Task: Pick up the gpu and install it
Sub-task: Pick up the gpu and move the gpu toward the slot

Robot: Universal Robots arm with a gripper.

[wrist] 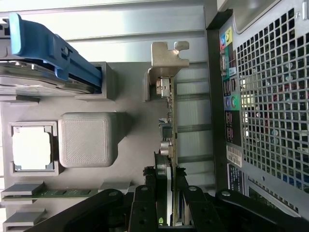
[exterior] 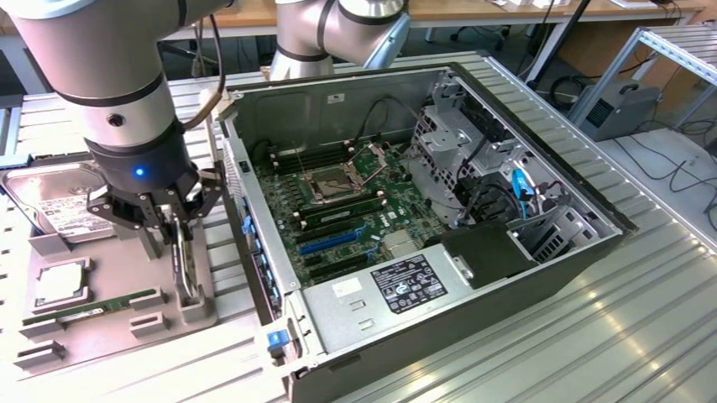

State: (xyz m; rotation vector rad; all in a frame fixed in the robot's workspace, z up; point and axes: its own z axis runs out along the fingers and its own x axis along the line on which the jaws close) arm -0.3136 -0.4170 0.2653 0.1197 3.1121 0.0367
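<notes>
The gpu [exterior: 184,267] stands on edge over the grey fixture tray [exterior: 107,344], at the exterior view's left beside the open computer case [exterior: 336,101]. In the wrist view the gpu [wrist: 170,125] is seen edge-on, with its silvery bracket at the end away from the gripper. My gripper [exterior: 174,228] points straight down, and its black fingers [wrist: 144,208] close on both faces of the card at the gripper [wrist: 169,205]. The card's lower edge still rests in its holder. The motherboard's blue slots [exterior: 325,239] lie inside the case.
On the tray lie a hard drive [exterior: 56,210], a CPU [exterior: 62,285] and a green memory stick [exterior: 90,309]. The case's perforated rear panel [wrist: 270,96] stands close beside the card. A power supply [exterior: 409,285] fills the case's near end.
</notes>
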